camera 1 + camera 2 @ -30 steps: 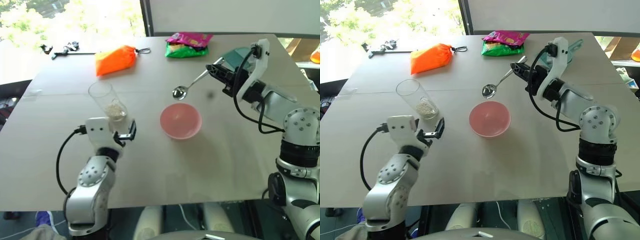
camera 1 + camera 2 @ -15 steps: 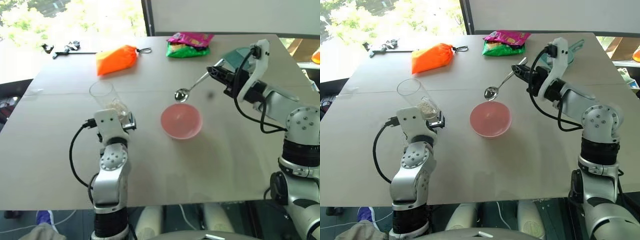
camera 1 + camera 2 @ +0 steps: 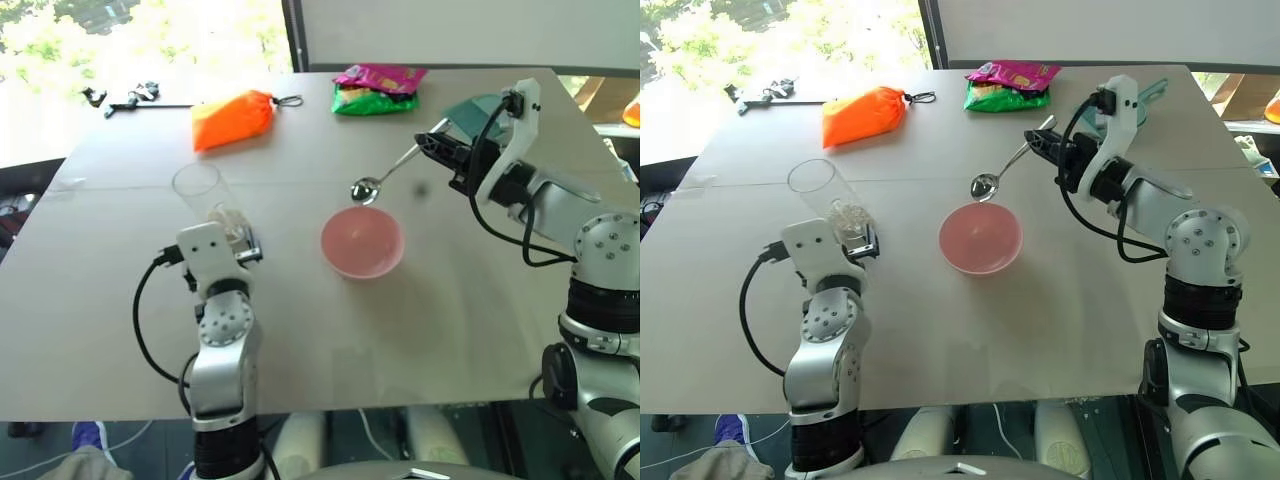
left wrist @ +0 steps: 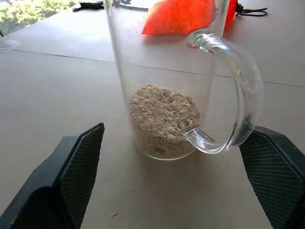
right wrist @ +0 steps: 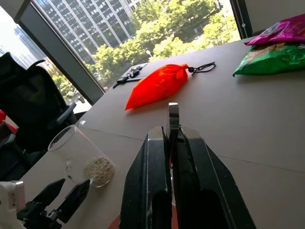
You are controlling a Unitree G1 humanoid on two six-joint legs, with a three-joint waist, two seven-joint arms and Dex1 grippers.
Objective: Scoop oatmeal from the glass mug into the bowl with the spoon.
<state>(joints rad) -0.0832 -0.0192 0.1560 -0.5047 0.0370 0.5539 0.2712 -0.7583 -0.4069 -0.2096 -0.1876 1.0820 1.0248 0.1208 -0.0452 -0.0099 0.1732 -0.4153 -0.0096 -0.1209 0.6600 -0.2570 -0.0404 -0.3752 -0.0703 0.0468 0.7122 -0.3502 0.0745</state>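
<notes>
While the pink bowl [image 3: 362,241] sits empty mid-table, the left gripper [image 4: 176,181] has swung in to straddle the glass mug [image 4: 171,81] of oatmeal [image 4: 163,119], fingers spread, ready to steady it. Right gripper [image 5: 170,143] pinches the spoon [image 3: 385,172] above the bowl.

A pale grey-beige worktop [image 3: 300,330] fills the middle of the room, a thin seam running across its surface. Behind it stands a dark vertical window post [image 3: 292,35], with a plain light wall panel [image 3: 450,30] to one side. Bright daylight pours in through the large window [image 5: 143,28], beyond which green treetops and tall buildings show. A dark shape beside the glass looks like an office chair [image 5: 28,109], though it sits in shadow. Below the worktop's near edge lies dark floor.
</notes>
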